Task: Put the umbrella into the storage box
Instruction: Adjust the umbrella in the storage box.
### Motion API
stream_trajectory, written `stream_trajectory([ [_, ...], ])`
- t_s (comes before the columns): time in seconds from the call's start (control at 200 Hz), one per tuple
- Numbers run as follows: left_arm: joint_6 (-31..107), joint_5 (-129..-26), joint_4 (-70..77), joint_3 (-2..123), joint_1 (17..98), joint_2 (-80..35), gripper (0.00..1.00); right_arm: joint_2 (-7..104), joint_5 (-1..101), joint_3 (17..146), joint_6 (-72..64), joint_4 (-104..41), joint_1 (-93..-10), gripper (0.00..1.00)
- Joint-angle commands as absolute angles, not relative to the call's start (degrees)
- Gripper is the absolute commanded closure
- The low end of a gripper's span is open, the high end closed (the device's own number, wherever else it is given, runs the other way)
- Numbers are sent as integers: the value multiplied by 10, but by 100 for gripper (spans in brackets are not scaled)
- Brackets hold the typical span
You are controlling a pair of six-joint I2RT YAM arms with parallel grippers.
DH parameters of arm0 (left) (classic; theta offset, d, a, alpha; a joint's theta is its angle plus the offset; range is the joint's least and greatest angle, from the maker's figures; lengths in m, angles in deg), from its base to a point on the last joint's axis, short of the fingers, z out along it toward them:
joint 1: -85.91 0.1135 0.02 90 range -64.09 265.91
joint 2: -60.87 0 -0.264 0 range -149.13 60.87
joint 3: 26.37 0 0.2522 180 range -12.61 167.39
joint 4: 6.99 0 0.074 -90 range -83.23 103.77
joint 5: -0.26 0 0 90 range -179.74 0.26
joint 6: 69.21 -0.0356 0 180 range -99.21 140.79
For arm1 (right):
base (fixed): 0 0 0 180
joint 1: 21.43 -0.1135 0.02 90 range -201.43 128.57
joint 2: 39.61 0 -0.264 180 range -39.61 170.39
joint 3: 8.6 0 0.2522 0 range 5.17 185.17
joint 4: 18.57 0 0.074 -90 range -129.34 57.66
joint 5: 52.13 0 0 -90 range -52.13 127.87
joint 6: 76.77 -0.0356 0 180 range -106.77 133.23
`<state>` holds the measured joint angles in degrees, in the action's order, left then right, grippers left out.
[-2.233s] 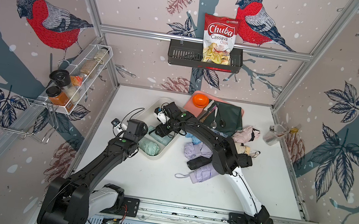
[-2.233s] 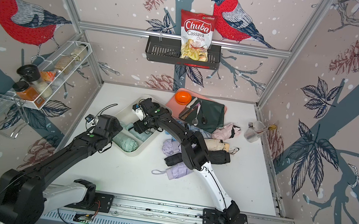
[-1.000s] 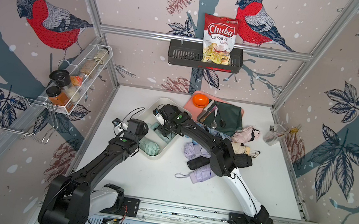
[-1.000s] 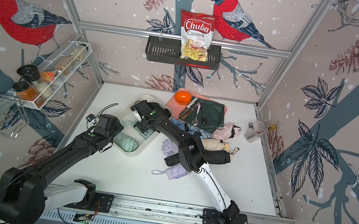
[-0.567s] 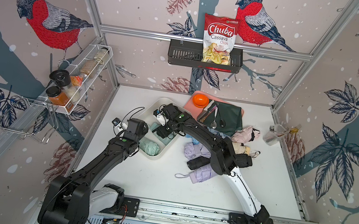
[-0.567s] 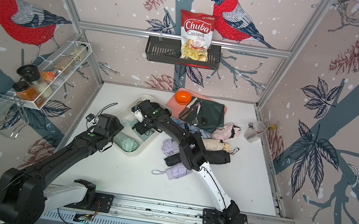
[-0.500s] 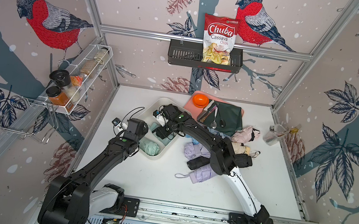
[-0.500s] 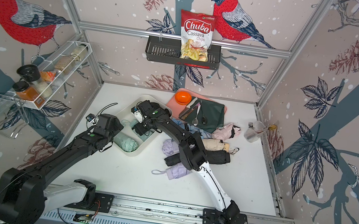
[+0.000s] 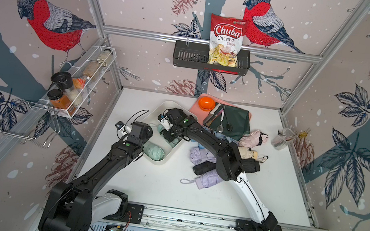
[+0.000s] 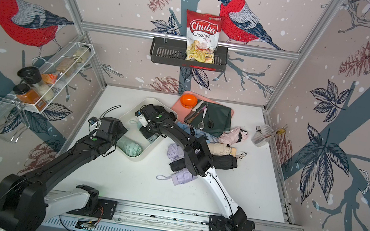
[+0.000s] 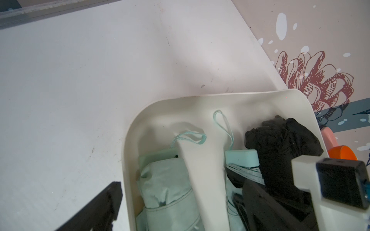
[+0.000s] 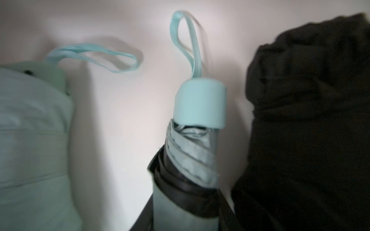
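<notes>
Cream storage box (image 9: 158, 163), far left on the tabletop (image 11: 80, 80): teal umbrella (image 12: 198, 104) lies inside, between mint umbrella (image 11: 166, 184) and black umbrella (image 11: 280, 144). Right fingers (image 11: 250, 192) on it, grip unclear; left fingers (image 11: 100, 204) spread wide.

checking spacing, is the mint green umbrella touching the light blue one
Apart: left wrist view shows bare storage box floor between mint green umbrella and light blue umbrella.

Right claw (image 9: 171, 136): small shift within storage box (image 9: 159, 162); now sits at light-blue umbrella (image 12: 200, 106), beside black umbrella (image 12: 310, 120).
</notes>
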<state>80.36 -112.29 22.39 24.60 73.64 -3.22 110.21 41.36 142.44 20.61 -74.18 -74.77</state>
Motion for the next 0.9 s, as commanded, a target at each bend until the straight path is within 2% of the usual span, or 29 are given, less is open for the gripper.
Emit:
stream_trajectory([
  [0.0,800,-1127,223,251,738,-30,3,1096,298,1425,213,-735,-749,64],
  [0.12,799,-1126,221,251,738,-29,3,1099,285,1425,215,-729,-747,54],
  [0.325,796,-1124,221,255,738,-33,3,1091,284,1426,213,-720,-746,45],
  [0.45,796,-1125,221,256,738,-32,3,1078,286,1426,213,-720,-747,43],
  [0.585,796,-1125,222,257,738,-31,3,1063,297,1424,213,-724,-750,36],
  [0.896,795,-1125,220,258,738,-30,3,1038,286,1424,210,-727,-761,34],
])
